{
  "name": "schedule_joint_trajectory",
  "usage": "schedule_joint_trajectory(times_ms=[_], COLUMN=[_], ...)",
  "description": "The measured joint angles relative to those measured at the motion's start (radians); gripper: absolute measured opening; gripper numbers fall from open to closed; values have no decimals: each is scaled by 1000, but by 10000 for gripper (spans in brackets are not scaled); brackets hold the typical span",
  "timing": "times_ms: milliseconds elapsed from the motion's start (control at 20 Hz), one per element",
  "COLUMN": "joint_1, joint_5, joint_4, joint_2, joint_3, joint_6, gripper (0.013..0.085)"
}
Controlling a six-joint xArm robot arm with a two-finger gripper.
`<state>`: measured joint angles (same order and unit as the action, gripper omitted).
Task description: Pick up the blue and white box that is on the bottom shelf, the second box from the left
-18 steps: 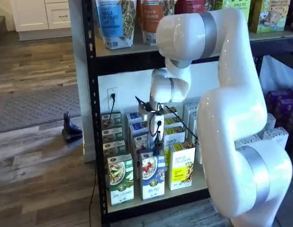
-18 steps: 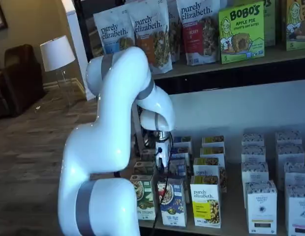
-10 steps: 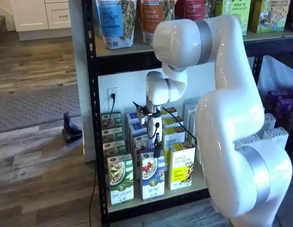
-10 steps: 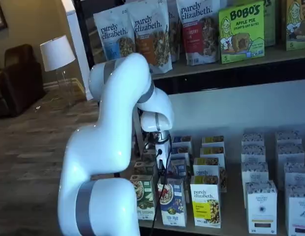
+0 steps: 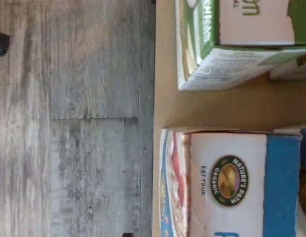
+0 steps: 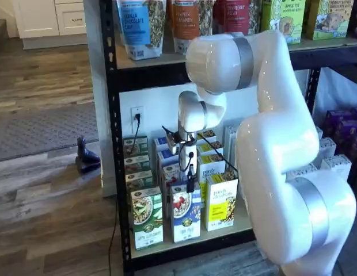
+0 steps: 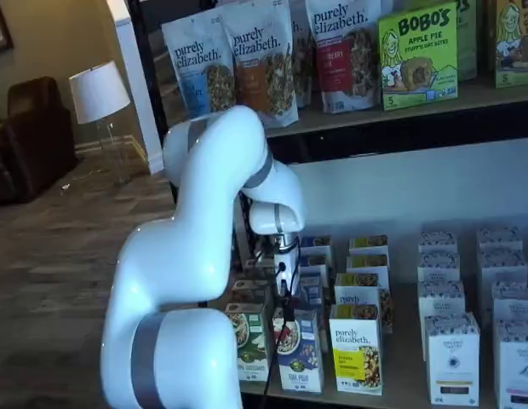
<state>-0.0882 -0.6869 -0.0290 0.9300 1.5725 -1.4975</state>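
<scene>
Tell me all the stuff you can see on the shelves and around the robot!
blue and white box: one at the front, blue bands and white middle, on the bottom shelf, more like it in the row behind
green-and-white carton: one at the front, beside the blue one
yellow-and-white carton: one at the front, on the blue one's other side
white cartons: several, further along the bottom shelf
granola bags: several, blue, orange and red, on the higher shelf
green boxes: a few, next to the bags
lamp: one, white shade, back in the room
pincer: one, black fingers, just above the blue and white box, side-on
</scene>
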Motion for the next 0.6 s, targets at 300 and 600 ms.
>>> schedule_joint_trajectory(times_ms=[300, 600], joint_1=[3, 7], joint_5=[-23, -37], joint_4=[19, 29], joint_2=[60, 104], joint_3=[79, 136], joint_6=[12, 17], gripper=[850, 850])
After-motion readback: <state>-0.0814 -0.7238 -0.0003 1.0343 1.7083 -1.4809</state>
